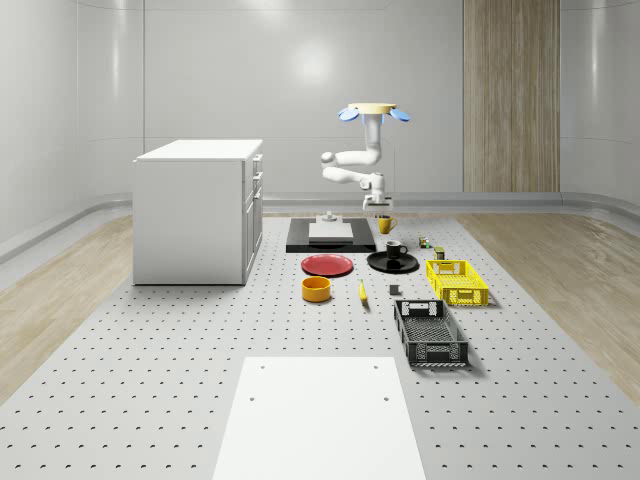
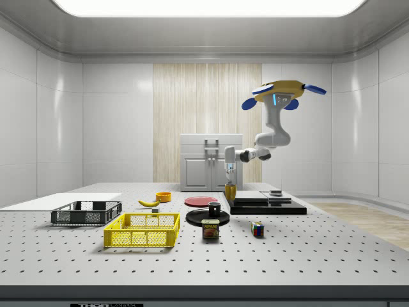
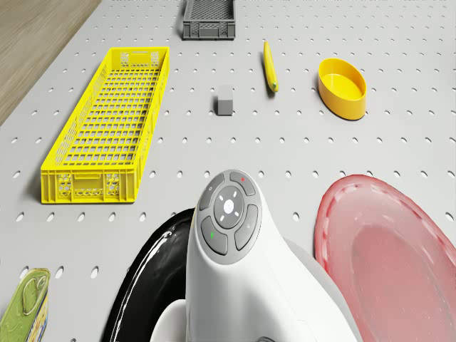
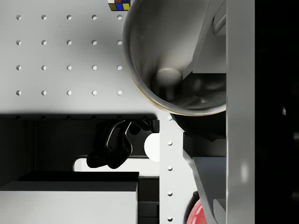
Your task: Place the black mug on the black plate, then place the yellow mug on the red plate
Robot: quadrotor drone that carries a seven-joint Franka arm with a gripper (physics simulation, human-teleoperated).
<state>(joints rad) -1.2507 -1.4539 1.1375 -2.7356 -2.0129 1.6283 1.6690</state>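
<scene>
My drone (image 1: 372,110) hovers over the back of the table, near the black platform (image 1: 330,235). The arm reaches down and my gripper (image 1: 381,210) is shut on the yellow mug (image 1: 385,224). One finger is inside the rim and the other outside, as the wrist view shows (image 4: 187,114). In the side view the yellow mug (image 2: 230,192) hangs a little above the table. The black mug (image 1: 396,249) stands upright on the black plate (image 1: 380,264). Just to the whole-scene view's left of that lies the red plate (image 1: 327,265), bare.
A white cabinet (image 1: 198,210) stands at the whole-scene view's left. In front of the plates are a yellow bowl (image 1: 316,289), a banana (image 1: 362,291), a yellow basket (image 1: 457,281) and a black basket (image 1: 430,333). A Spam can (image 2: 210,229) and a Rubik's cube (image 2: 257,229) sit near the black plate.
</scene>
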